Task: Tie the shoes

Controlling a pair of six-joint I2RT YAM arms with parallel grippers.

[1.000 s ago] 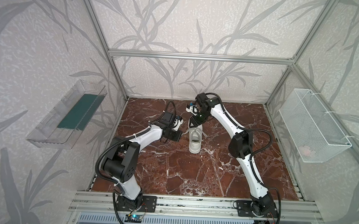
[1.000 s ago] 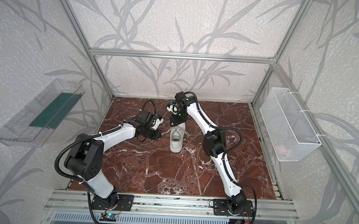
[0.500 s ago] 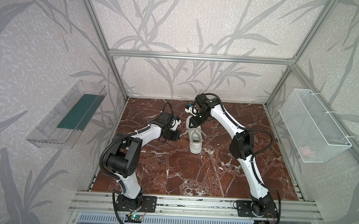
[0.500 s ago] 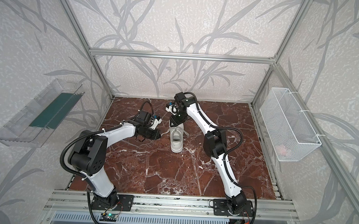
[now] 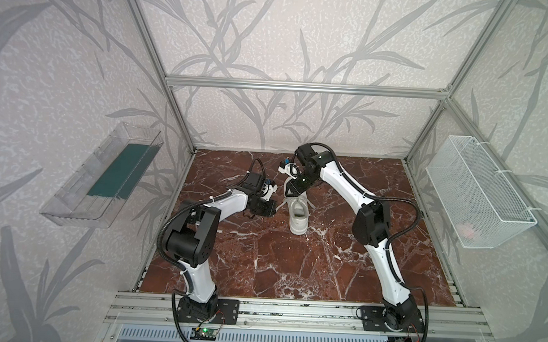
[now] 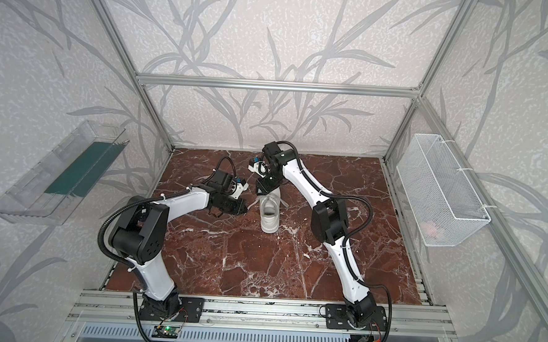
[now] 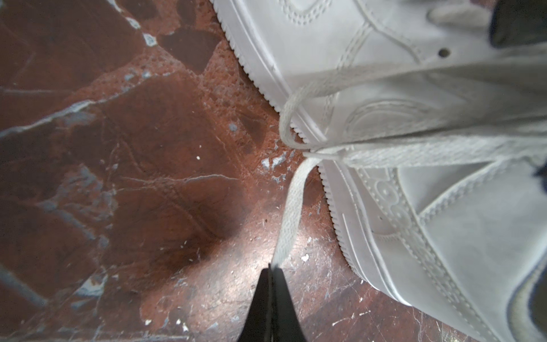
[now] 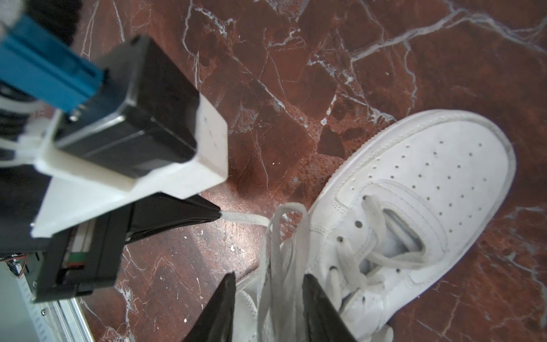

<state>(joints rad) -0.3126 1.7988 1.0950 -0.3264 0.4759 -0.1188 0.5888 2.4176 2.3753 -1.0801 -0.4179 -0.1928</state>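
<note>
1. The shoe (image 5: 298, 213) stands on the floor (image 5: 293, 269), about in the middle and nearer to the back wall (image 5: 301, 125). Its long axis runs from back to front, with the toe toward the back.
2. One lace (image 7: 291, 204) leaves the left side of the shoe and runs out to the left, almost square to that axis and close above the floor.
3. The left gripper (image 7: 270, 268) is closed tight on the end of this lace, just beside the shoe. The lace looks stretched, not slack.
4. Where the lace meets the shoe, a small loop (image 8: 291, 208) shows at the shoe's edge. Its strands go from there across the shoe, up to the right gripper.
5. The right gripper (image 8: 270, 277) hangs over the toe half with its jaws partly apart. The strands pass between its two fingers (image 8: 228, 296), but I see a gap at each side, so I judge that it has no hold of them yet.
6. What the next move turns on, I think, is this: the strands lie inside the right jaws, roughly across the shoe's axis, and the right arm is the nearer one to them. It should need only to close there and then pull away from the left gripper.
7. If the jaws close too high, the thin strands may slip out.
</note>
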